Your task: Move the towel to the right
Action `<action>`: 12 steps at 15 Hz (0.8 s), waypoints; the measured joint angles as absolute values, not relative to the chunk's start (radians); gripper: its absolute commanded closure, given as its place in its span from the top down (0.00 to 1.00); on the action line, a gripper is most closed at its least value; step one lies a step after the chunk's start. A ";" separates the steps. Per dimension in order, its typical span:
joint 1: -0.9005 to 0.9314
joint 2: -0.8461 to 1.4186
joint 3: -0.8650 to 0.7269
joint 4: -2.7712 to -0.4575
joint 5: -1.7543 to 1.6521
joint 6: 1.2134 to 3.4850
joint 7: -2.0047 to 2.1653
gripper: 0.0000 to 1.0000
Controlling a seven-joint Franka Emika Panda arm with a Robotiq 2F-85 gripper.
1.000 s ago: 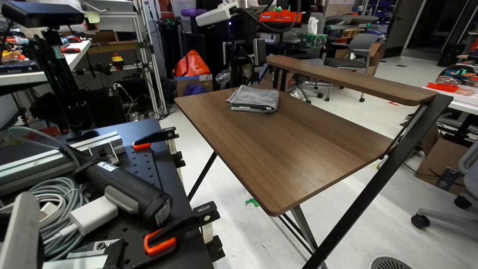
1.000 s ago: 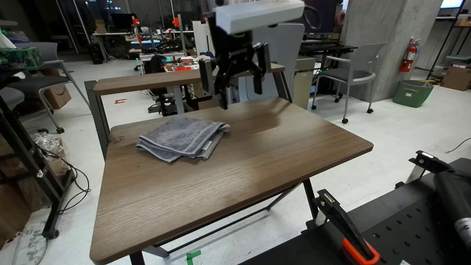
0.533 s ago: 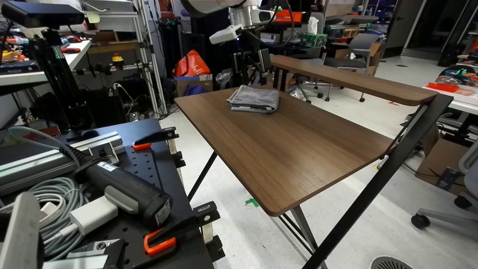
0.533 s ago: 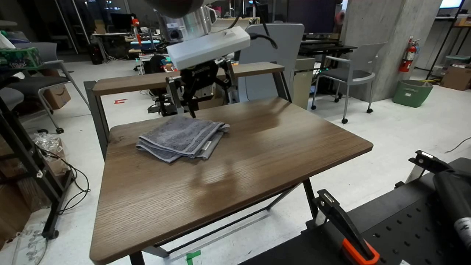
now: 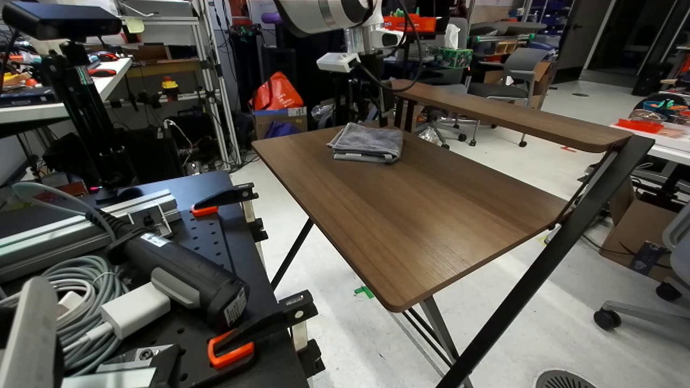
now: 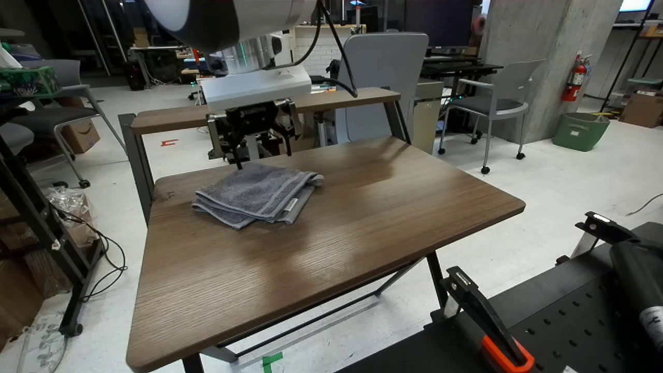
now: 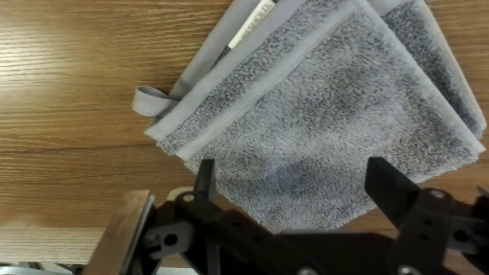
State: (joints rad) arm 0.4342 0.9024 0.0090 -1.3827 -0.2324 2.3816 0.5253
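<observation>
Gripper (image 7: 291, 168) is spread wide at the bottom of the wrist view; folded grey towel (image 6: 256, 191) is seen left of centre in an exterior view, resting on brown tabletop (image 6: 373, 207)

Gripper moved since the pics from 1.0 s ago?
Yes. In an exterior view, relative to the raised shelf, the gripper has shifted toward the picture's left and sits lower in the picture.
</observation>
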 measured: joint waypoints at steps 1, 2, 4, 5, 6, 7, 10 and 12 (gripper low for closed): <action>0.432 0.919 0.012 -1.360 -0.205 2.382 0.520 1.00; 0.431 0.935 0.014 -1.338 -0.184 2.382 0.518 1.00; 0.431 0.963 0.014 -1.301 -0.158 2.381 0.517 1.00; 0.431 0.975 0.014 -1.286 -0.148 2.379 0.517 1.00; 0.430 0.987 0.014 -1.274 -0.139 2.377 0.517 1.00; 0.430 0.998 0.014 -1.262 -0.128 2.374 0.517 1.00; 0.430 1.028 0.014 -1.237 -0.109 2.361 0.517 1.00; 0.428 1.040 0.014 -1.226 -0.107 2.340 0.517 1.00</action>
